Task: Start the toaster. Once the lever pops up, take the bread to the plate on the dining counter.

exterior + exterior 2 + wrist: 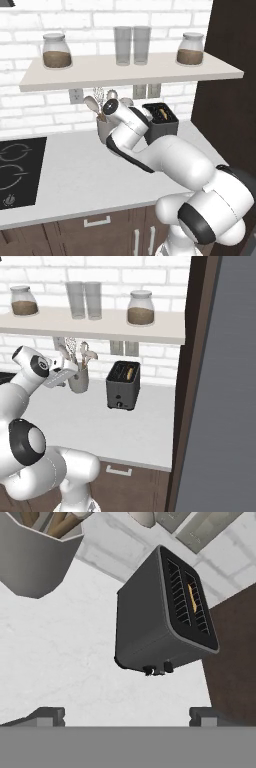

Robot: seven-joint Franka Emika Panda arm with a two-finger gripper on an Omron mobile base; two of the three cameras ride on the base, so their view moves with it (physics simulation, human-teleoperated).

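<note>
The black two-slot toaster (161, 121) (123, 385) (160, 622) stands on the pale worktop against the brick wall. A tan slice of bread (192, 597) (130, 374) sits low in one slot. Two small dark tabs stick out at the bottom of its narrow face (157, 669); I cannot tell lever from knob there. My gripper (126, 716) is open, its fingertips (47, 714) wide apart, hanging above the worktop some way short of the toaster and aimed at it. The hand (61, 376) is left of the toaster, in front of the utensil pot. The plate and dining counter are out of view.
A grey utensil pot (104, 131) (78, 381) (35, 562) stands just left of the toaster. A black hob (17, 170) lies at the worktop's left. A shelf (130, 72) with jars and glasses hangs above. A dark tall cabinet (225, 100) bounds the right.
</note>
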